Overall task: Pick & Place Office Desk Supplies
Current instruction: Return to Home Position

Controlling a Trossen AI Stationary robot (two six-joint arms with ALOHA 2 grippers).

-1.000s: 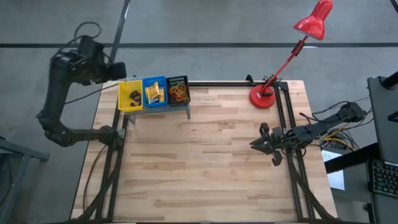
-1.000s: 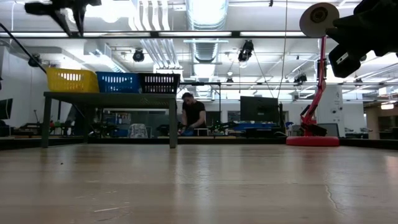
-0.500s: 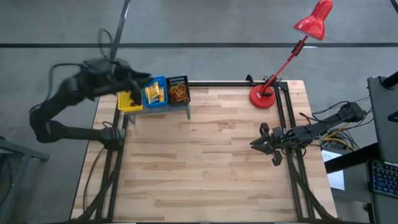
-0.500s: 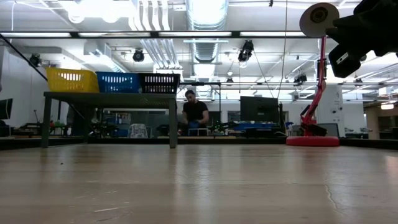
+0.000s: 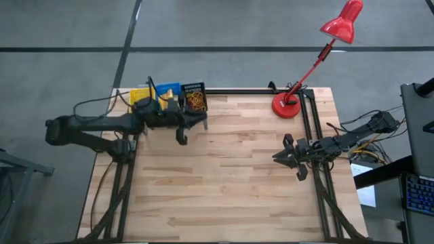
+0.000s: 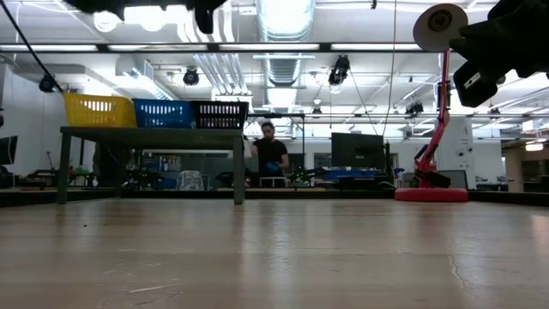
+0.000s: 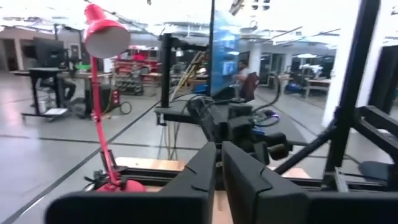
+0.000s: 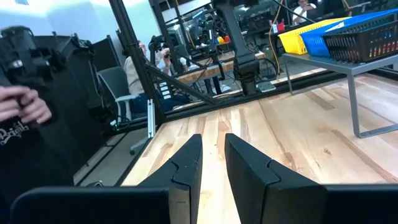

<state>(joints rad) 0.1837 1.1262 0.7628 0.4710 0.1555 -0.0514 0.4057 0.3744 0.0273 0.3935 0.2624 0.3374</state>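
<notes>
L gripper (image 5: 182,138) over shelf (image 5: 195,116) front — R gripper (image 5: 278,157) at table's (image 5: 217,193) right edge.

From above I see the table (image 5: 224,183) evenly and brightly lit, with no hot spots. The arms throw only faint, soft-edged shadows on the wood, so I take the light to come from many sources overhead. At table height the ceiling lights (image 6: 283,13) burn out to white, and the right arm (image 6: 502,39) against them is a black shape with no detail. The wood in the foreground there carries a pale sheen. Beyond my left gripper (image 7: 217,148) the top of the hall is washed out by glare and the fingers read near-black. Around my right gripper (image 8: 213,138) the boards are bright and shadows under the fingers stay soft
</notes>
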